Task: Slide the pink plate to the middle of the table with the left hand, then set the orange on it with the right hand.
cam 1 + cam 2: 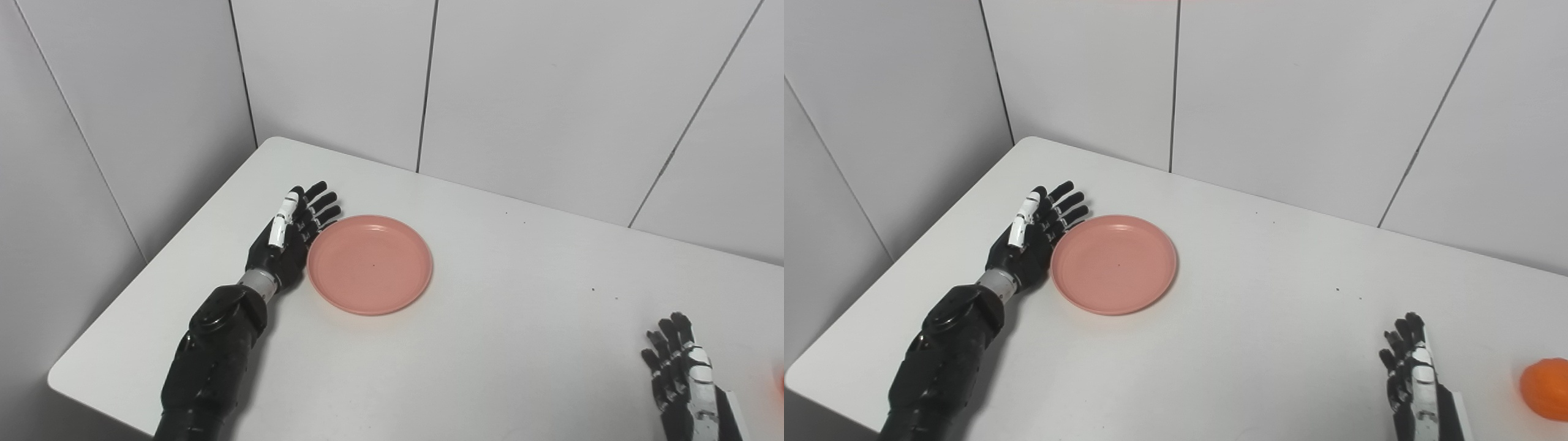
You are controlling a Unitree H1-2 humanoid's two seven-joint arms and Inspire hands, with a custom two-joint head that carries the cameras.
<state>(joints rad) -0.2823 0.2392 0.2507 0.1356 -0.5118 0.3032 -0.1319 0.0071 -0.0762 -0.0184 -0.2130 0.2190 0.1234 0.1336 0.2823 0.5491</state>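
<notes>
The white, smooth-topped desk [490,343] with rounded corners fills most of both views; its near edge and right side are cut off by the picture borders, and pale grey wall panels [551,92] with dark seams stand behind it.

The round, shallow pink plastic plate [370,264] lies flat on the left half of the desk, left of the middle. The black left hand [289,236], with a white strip along its upper finger, stands on edge just beside the plate's left rim, palm facing the plate, fingers straight and loosely spread, grasping nothing. Whether the palm actually touches the rim cannot be told, since the hand covers that stretch of it. Its dark forearm runs down to the bottom left.

The black-and-white right hand [1415,380] sits low at the bottom right, partly cut off by the lower edge, fingers extended upward and apart, holding nothing.

The small, round orange [1545,388] rests on the desk just right of that hand, apart from it, clipped by the right border in the right eye view and only a sliver in the left. The right hand lies between orange and plate.
</notes>
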